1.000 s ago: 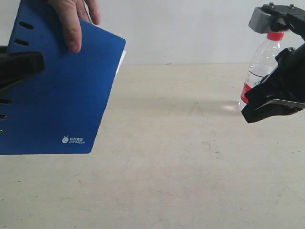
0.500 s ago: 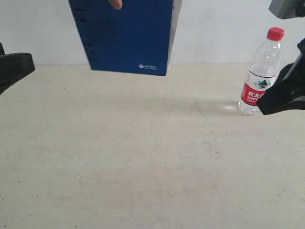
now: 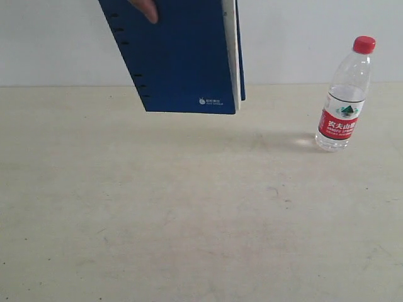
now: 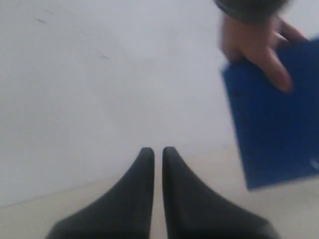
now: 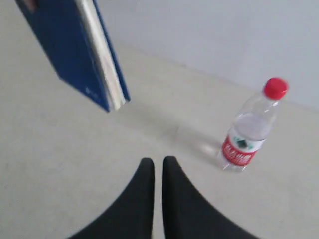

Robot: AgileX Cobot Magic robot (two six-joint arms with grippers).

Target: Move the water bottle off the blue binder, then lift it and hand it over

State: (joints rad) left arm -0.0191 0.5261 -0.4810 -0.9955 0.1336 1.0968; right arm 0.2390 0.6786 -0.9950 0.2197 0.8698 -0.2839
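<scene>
The water bottle (image 3: pixel 343 97) stands upright on the table at the right, red cap on top, nothing touching it; the right wrist view shows the water bottle (image 5: pixel 247 128) too. A person's hand (image 3: pixel 145 9) holds the blue binder (image 3: pixel 182 56) in the air above the table's far middle, white pages showing at its edge. The blue binder (image 5: pixel 75 50) and the blue binder (image 4: pixel 274 119) show in both wrist views. My left gripper (image 4: pixel 158 150) is shut and empty, far from both. My right gripper (image 5: pixel 158 160) is shut and empty, short of the bottle. Neither gripper shows in the exterior view.
The beige table (image 3: pixel 189 214) runs up to a pale wall (image 3: pixel 50 44) at the back. The person's hand (image 4: pixel 254 45) grips the binder's upper edge.
Both arms have pulled out of the exterior view, the right one leaving the bottle standing. The hand has taken the binder from the left to the upper middle and turned it.
</scene>
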